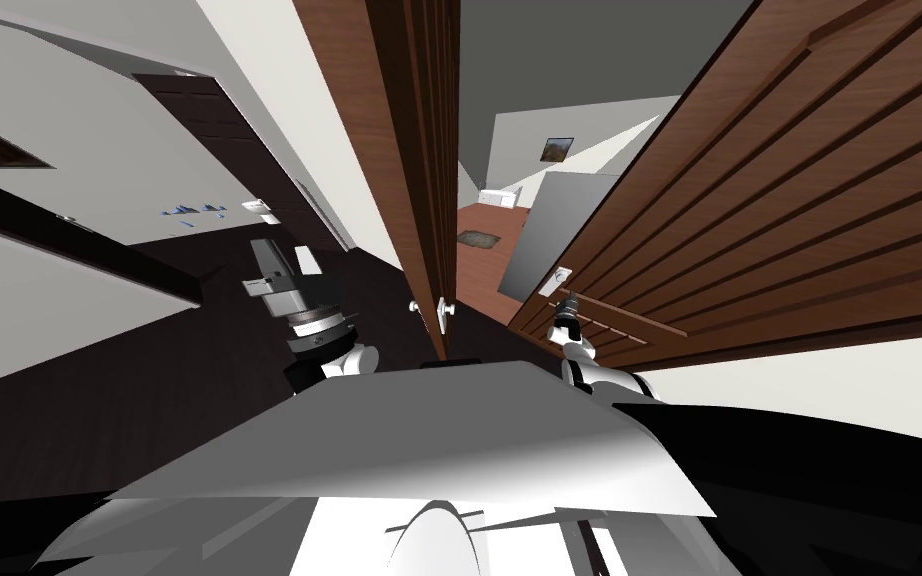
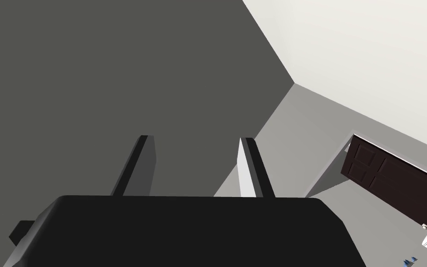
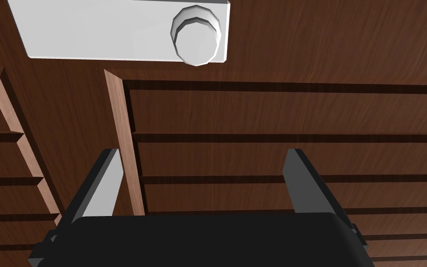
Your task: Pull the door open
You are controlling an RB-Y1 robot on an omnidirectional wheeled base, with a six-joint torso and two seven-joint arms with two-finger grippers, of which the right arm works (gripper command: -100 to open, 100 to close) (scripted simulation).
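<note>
right arm: reaches forward from the right of the chest, white wrist low, hand aimed straight at the door face
right gripper (image 3: 202, 155): up close to the slats, just below the handle plate; touching or not, cannot tell
right fingers: apart, nothing between them; one sits next to a lighter vertical strip on the door
slatted brown door (image 1: 799, 200): on the robot's right, dark wood grain with horizontal slats, swung at an angle, its handle edge nearest the gripper
handle plate (image 3: 115, 28): white, flat on the door, beyond the right fingertips, not between them
knob (image 3: 196, 34): white, round, at one end of the plate, ungripped
second brown door (image 1: 429, 180): middle of the head view, seen edge-on, a small white knob on each side low down
gap (image 1: 489, 230): between the two doors, a reddish-brown floor shows beyond
left arm: on the robot's left, forearm bent upward, well apart from both doors, over dark floor
left gripper (image 2: 196, 141): pointing up and away from the doors
left fingers: apart, holding nothing
</note>
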